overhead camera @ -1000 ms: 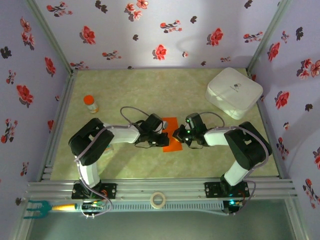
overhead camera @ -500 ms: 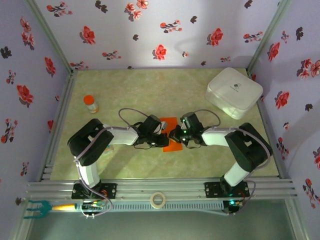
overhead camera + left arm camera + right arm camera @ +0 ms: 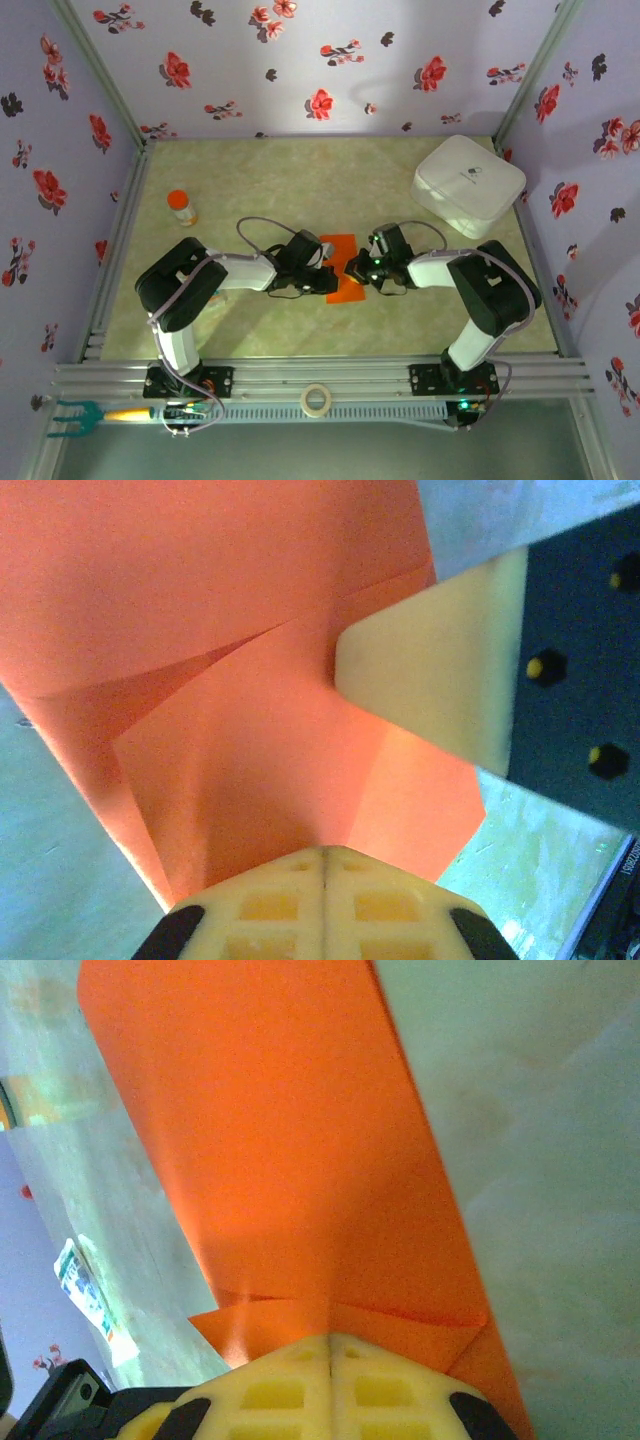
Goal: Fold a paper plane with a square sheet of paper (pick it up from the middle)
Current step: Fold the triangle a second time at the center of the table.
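So the step in hand looks like setting a crease, and my guess is the trick is division of labour. One gripper pins the paper flat while the other runs along the fold line, low and slow, so the thin stuff doesn't skid on the tabletop (image 3: 300, 180) or buckle. Line the flap edges up before pressing hard, because a crooked crease here will probably wreck the nose later.

The bright orange-red sheet of paper (image 3: 340, 247) lies mid-tabletop, right between the two arms. The left gripper (image 3: 328, 272) comes in from one side and the right gripper (image 3: 355, 270) from the other, nearly nose to nose.

In the left wrist view, the left gripper (image 3: 325, 865) has its fingers together, tips down on the paper (image 3: 250, 740), and one cream finger (image 3: 430, 670) of the right gripper presses close by. The right gripper (image 3: 330, 1345) is also fingers-together on the sheet (image 3: 290, 1160). I can't tell if either actually nips any paper.

The paper's no longer a plain square: it's a long narrow panel with slanted flaps overlapping and small triangular folds at the near end.
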You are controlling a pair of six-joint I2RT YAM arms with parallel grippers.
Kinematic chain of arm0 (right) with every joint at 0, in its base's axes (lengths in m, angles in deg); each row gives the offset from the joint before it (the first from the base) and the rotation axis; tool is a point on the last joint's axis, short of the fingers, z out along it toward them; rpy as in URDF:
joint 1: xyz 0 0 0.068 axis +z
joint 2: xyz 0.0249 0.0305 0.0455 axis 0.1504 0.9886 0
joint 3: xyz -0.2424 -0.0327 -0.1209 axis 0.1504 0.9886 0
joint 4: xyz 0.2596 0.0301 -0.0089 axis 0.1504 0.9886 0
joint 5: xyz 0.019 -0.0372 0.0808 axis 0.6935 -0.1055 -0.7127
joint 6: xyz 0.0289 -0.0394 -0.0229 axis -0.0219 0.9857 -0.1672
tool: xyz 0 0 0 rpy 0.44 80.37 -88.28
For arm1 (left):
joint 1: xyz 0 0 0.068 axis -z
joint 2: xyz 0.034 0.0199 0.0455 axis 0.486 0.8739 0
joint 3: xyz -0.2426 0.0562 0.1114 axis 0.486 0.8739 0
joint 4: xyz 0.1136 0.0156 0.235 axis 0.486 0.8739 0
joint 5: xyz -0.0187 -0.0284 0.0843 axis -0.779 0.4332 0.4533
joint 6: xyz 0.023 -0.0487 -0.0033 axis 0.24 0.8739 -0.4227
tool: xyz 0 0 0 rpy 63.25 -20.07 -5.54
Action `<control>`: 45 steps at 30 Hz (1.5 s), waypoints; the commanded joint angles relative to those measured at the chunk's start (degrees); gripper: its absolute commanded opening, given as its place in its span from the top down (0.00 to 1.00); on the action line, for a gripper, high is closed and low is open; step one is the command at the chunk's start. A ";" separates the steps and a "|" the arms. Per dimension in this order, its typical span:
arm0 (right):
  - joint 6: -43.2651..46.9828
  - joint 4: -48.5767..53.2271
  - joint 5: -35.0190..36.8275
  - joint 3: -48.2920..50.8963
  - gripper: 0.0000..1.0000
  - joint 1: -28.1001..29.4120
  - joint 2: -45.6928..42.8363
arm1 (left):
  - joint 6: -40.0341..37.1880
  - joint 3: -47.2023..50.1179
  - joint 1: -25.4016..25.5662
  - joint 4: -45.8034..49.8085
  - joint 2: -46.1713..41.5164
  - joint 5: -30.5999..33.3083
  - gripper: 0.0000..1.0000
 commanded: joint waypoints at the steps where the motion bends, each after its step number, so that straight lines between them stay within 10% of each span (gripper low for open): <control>1: 0.19 -0.70 0.79 0.99 0.97 -1.53 0.16 | 0.46 2.65 -0.06 6.31 2.52 1.86 1.00; 29: 0.96 0.65 1.20 0.46 0.97 0.28 -0.42 | 1.19 3.81 -0.13 4.49 3.17 1.88 1.00; 45: 3.67 2.39 0.91 0.68 0.96 -7.80 -1.99 | 1.00 4.21 -0.06 4.58 3.59 1.52 1.00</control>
